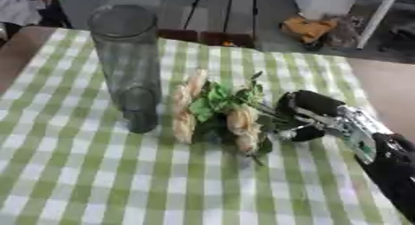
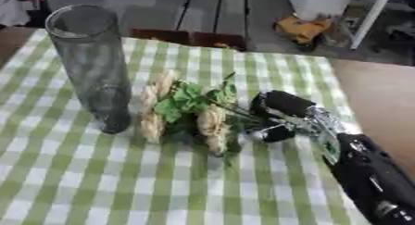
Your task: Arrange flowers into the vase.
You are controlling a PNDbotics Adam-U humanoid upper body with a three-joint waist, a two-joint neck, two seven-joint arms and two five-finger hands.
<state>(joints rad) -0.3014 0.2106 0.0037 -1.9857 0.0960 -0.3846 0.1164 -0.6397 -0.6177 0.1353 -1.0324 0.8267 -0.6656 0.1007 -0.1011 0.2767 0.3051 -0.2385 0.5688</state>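
Observation:
A tall clear glass vase [image 1: 127, 64] stands upright on the green-and-white checked tablecloth [image 1: 89, 173], left of centre. Just right of its base lies a bunch of pale peach flowers [image 1: 212, 110] with green leaves, flat on the cloth, stems pointing right. My right hand [image 1: 304, 115] comes in from the lower right and sits at the stem end of the bunch, its fingers curled around the stems. The left hand shows in neither view.
A wooden bench [image 1: 203, 15] and an orange object [image 1: 306, 27] on the floor lie beyond the table's far edge. The bare wooden tabletop [image 1: 387, 90] shows to the right of the cloth.

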